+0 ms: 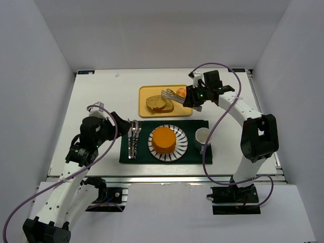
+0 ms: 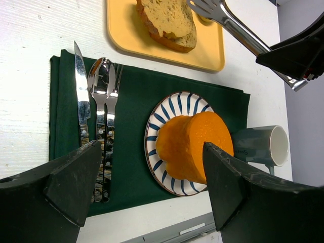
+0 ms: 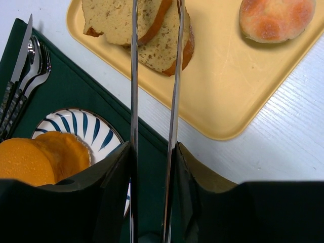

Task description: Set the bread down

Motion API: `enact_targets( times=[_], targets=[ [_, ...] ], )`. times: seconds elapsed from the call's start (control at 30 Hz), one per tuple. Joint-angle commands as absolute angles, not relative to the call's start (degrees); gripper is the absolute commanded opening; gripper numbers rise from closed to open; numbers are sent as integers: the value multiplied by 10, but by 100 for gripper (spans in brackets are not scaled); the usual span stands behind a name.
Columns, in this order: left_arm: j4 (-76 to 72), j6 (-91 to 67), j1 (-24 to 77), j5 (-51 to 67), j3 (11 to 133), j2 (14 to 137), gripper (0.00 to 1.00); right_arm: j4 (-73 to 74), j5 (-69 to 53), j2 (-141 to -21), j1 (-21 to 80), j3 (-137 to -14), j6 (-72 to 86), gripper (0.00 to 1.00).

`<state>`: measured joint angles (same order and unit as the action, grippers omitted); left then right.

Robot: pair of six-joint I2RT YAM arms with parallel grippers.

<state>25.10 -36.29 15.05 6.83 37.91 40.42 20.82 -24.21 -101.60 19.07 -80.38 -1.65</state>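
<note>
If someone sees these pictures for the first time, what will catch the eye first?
Most likely the thick orange cylinder on the striped plate, in the middle of the dark green mat. Next comes the yellow tray behind it, with two bread slices on it. The right tool holds metal tongs above that tray.
</note>
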Motion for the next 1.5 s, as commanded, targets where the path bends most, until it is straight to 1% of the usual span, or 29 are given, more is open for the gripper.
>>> enact_targets(
  times=[0.0, 0.2, 0.3, 0.4, 0.57, 0.6, 0.7, 0.9, 1.17, 1.47],
  targets=[
    [242, -364, 149, 66, 381, 407, 90, 185, -256, -1021, 187, -811, -9, 44],
    [249, -364, 149, 62, 381, 398, 90, 185, -254, -1031, 187, -809, -11, 44],
    [253, -366, 149, 60, 380, 392, 90, 185, -263, -1035, 187, -809, -9, 42],
    [255, -367, 149, 58, 379, 388, 90, 185, -271, -1039, 187, -808, -5, 39],
    [258, -367, 149, 54, 382, 384, 90, 187, -287, -1032, 187, -802, -4, 27],
    [259, -367, 149, 54, 382, 384, 90, 187, -290, -1029, 186, -798, -4, 22],
    [261, -367, 149, 54, 385, 384, 90, 185, -305, -1015, 185, -796, 11, 15],
    [268, -367, 149, 51, 388, 378, 90, 178, -355, -968, 154, -809, 65, 9],
    [265, -367, 149, 52, 390, 379, 90, 170, -417, -904, 134, -795, 115, 6],
    [275, -367, 149, 47, 394, 367, 90, 200, -457, -832, 131, -780, 100, 5]
  ],
)
